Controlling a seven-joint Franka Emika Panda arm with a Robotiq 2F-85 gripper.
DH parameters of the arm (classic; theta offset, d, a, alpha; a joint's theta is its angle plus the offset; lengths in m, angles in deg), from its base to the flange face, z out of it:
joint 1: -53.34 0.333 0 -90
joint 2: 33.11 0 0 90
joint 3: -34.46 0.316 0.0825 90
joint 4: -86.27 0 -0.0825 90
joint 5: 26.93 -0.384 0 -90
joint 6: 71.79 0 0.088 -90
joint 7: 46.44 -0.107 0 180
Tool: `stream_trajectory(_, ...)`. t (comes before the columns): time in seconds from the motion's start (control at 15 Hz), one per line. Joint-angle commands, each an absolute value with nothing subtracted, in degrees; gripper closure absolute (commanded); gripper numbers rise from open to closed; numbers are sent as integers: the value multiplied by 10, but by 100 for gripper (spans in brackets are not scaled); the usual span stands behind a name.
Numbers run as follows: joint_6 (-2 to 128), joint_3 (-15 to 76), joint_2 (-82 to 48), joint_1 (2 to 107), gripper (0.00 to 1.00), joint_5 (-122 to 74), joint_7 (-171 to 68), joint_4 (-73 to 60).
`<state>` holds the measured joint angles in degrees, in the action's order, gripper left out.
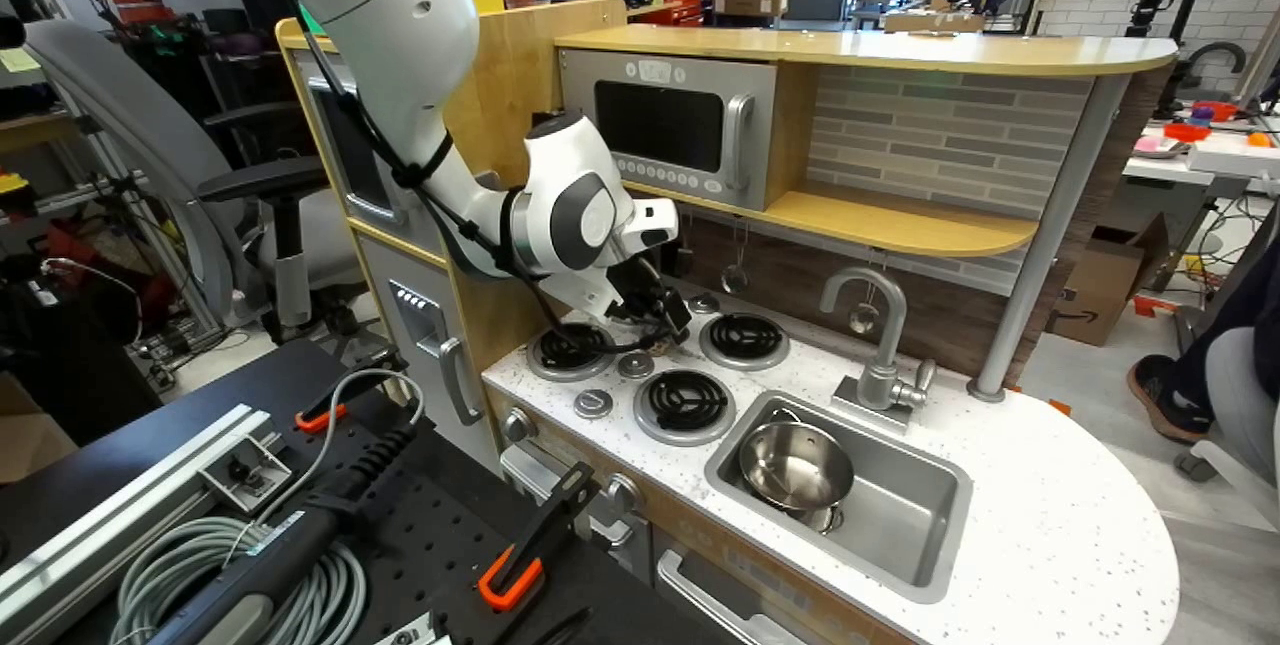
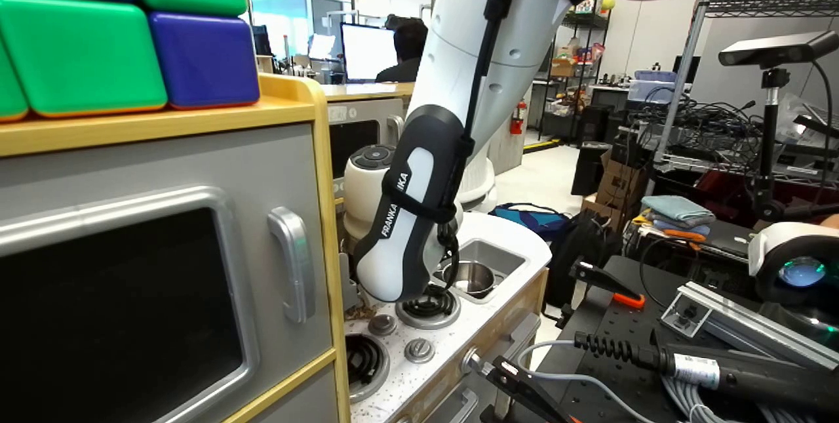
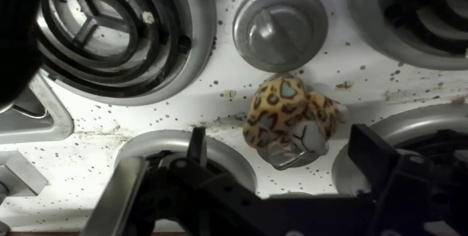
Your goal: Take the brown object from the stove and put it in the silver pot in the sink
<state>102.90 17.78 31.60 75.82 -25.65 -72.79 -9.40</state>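
Note:
The brown object is a small leopard-print plush toy (image 3: 278, 115) with a pale muzzle. In the wrist view it lies on the stove top between burners, partly over a grey knob. A small brown part of it shows in an exterior view (image 2: 359, 312). My gripper (image 3: 279, 136) is open above the stove, also seen in an exterior view (image 1: 662, 317). The toy appears between its fingertips but a little ahead of them; nothing is held. The silver pot (image 1: 797, 465) stands in the sink (image 1: 905, 535), and also shows in an exterior view (image 2: 472, 278).
Black-coiled burners (image 1: 685, 405) and knobs (image 1: 593, 403) surround the toy. A faucet (image 1: 885, 345) rises behind the sink. The microwave (image 1: 680, 120) and wooden shelf (image 1: 900, 215) overhang the stove's back. A black table (image 1: 430, 515) with clamps and cable stands in front.

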Motion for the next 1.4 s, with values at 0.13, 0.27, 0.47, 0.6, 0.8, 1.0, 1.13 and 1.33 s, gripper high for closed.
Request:
stream_trajectory(0.13,938,182,323,753,39,-268,-705,-62)
stream_trajectory(0.27,918,190,311,747,55,-264,-699,-70)
stream_trajectory(0.47,899,203,295,734,77,-264,-689,-74)
stream_trajectory(0.6,875,216,273,721,91,-265,-679,-83)
stream_trajectory(0.8,815,250,201,683,100,-266,-641,-128)
stream_trajectory(1.0,759,279,119,637,100,-271,-603,-177)
stream_trajectory(1.13,719,289,71,605,100,-277,-589,-198)
stream_trajectory(1.33,620,285,56,580,100,-280,-616,-179)
